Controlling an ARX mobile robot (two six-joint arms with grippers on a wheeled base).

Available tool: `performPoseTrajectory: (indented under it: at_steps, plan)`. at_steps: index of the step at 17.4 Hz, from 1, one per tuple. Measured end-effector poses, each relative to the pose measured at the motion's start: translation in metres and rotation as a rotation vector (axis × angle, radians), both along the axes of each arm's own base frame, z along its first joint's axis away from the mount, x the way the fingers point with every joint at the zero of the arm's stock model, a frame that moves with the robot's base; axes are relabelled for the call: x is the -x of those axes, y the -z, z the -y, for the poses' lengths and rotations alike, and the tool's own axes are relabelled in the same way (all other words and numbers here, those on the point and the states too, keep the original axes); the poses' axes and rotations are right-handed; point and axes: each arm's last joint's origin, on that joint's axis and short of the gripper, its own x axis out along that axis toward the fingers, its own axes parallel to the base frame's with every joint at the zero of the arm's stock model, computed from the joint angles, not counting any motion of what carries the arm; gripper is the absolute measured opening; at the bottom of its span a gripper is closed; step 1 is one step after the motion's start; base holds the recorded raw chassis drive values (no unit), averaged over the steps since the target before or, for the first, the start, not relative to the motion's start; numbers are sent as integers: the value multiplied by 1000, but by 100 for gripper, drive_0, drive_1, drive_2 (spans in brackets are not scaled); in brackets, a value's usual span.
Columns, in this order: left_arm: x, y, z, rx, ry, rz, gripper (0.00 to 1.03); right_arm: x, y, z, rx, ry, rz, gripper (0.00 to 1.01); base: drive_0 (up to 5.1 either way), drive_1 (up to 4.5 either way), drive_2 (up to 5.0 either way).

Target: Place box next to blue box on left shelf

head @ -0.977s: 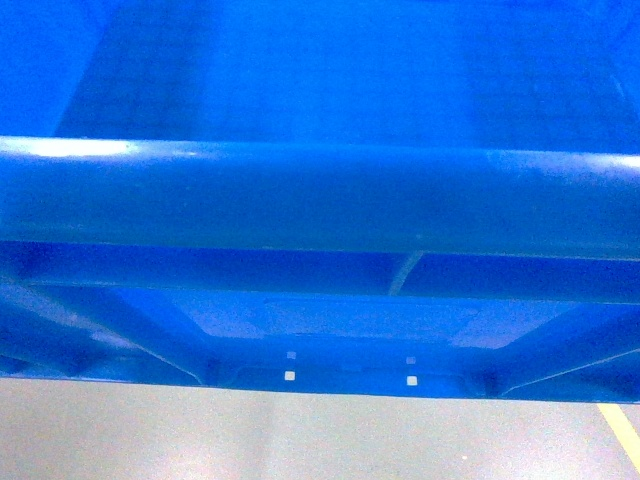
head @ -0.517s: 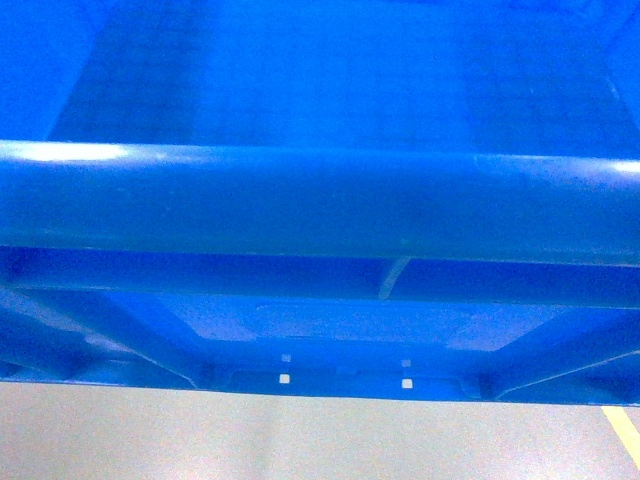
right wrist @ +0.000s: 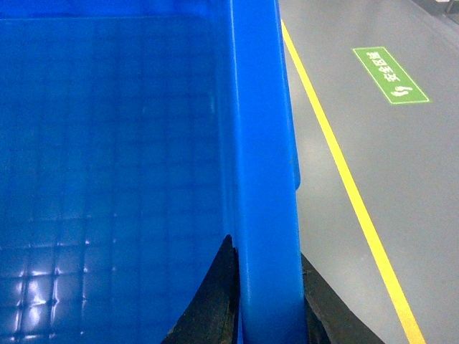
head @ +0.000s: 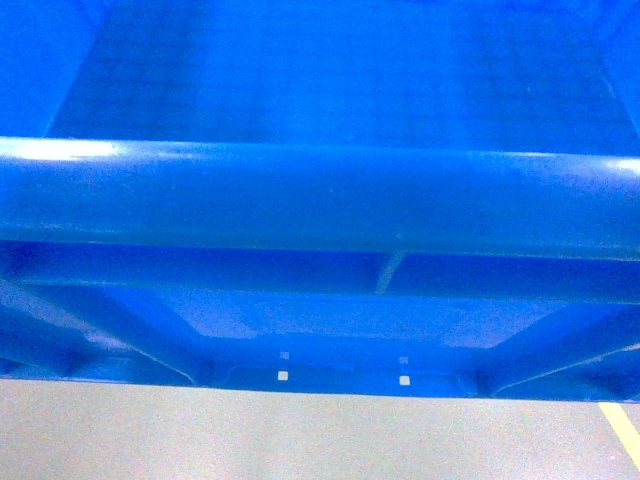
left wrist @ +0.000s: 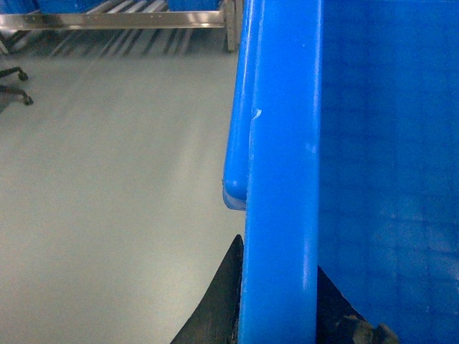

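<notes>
The bright-blue box (head: 320, 200) fills the head view, its thick near rim across the middle and its gridded floor above. My left gripper (left wrist: 278, 287) is shut on the box's left rim (left wrist: 283, 179), one dark finger (left wrist: 222, 308) outside and one inside. My right gripper (right wrist: 265, 287) is shut on the right rim (right wrist: 262, 143) in the same way. The left shelf (left wrist: 129, 18) shows far off at the top of the left wrist view as a metal rail with slanted tracks. Bits of blue box (left wrist: 193, 4) sit on it at the frame's edge.
Grey floor (left wrist: 107, 201) lies below and around the held box. A yellow floor line (right wrist: 344, 179) and a green floor sign (right wrist: 391, 75) run on the right side. Black chair castors (left wrist: 14, 82) stand on the floor at the far left, before the rack.
In the head view the box's underside ribs and white marks have drifted slightly left. Both grips look the same.
</notes>
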Motion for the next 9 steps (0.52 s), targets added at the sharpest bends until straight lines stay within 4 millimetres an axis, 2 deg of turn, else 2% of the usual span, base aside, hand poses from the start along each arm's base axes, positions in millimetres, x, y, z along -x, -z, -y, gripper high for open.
performPoseTrajectory:
  at_steps: [9]
  plan:
    - [0,0,0,1,0,2,11,0,0,0,0,1,0,11,4,419,-411]
